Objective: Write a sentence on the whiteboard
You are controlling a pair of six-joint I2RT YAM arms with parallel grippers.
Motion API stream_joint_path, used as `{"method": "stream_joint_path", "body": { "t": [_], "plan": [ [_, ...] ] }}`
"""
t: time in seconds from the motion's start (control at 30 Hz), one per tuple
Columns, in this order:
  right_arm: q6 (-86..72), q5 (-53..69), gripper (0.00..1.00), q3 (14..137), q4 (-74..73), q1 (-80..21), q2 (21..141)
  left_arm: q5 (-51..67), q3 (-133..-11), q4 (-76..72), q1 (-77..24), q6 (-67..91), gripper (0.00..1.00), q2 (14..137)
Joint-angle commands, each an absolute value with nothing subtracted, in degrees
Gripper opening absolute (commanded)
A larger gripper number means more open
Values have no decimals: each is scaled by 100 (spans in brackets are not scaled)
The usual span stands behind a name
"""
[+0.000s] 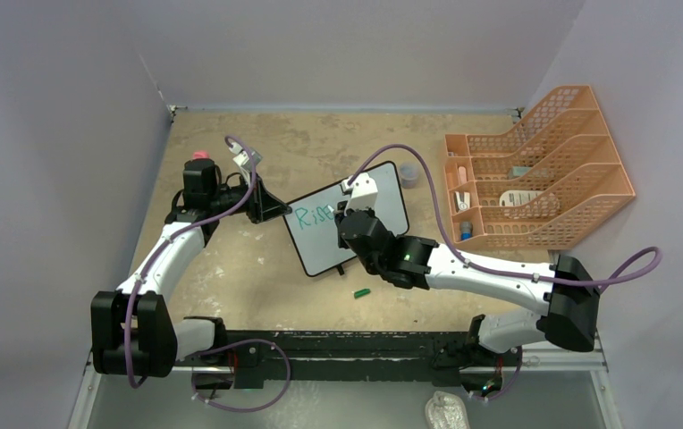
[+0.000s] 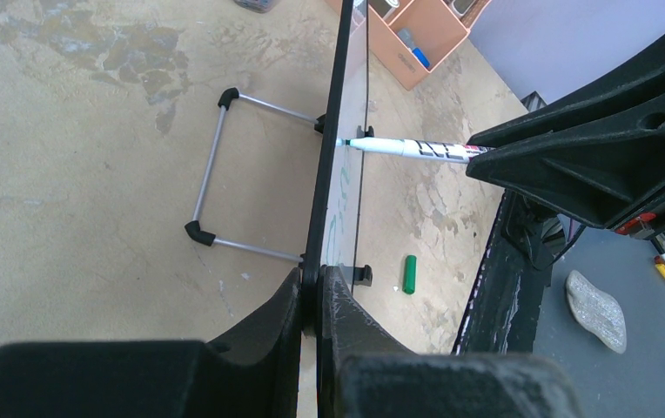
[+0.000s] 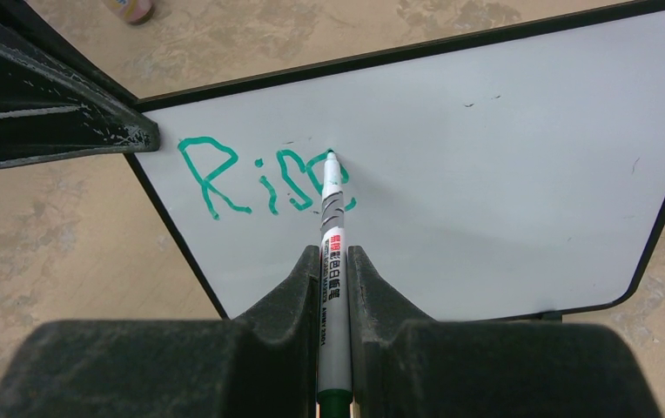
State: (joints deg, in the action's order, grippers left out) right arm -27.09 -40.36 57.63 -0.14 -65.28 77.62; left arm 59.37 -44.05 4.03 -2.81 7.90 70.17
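Note:
The whiteboard (image 1: 383,210) stands tilted on its wire stand in the middle of the table. It shows edge-on in the left wrist view (image 2: 333,157) and face-on in the right wrist view (image 3: 503,165). My left gripper (image 2: 316,287) is shut on the board's black frame at its left edge (image 1: 277,213). My right gripper (image 3: 333,261) is shut on a white marker (image 3: 333,235) with a green tip, and the tip touches the board. The sentence (image 3: 264,178) is green-teal and reads "Rise" at this moment, also visible from above (image 1: 311,215).
A green marker cap (image 1: 361,292) lies on the table in front of the board, also in the left wrist view (image 2: 409,273). An orange file rack (image 1: 535,170) with small items stands at the right. A small round container (image 1: 408,176) sits behind the board. A pink object (image 1: 199,155) lies behind the left arm.

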Motion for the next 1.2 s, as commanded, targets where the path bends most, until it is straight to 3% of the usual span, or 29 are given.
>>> {"method": "stream_joint_path", "body": {
  "t": [0.0, 1.17],
  "plan": [
    [-2821, -4229, 0, 5972, 9, -6475, 7801, 5832, -4576, 431, -314, 643, 0, 7038],
    [-2904, -4138, 0, 5940, -503, -6464, 7174, 5848, -4570, 420, -308, 650, 0, 7055]
  ]
}}
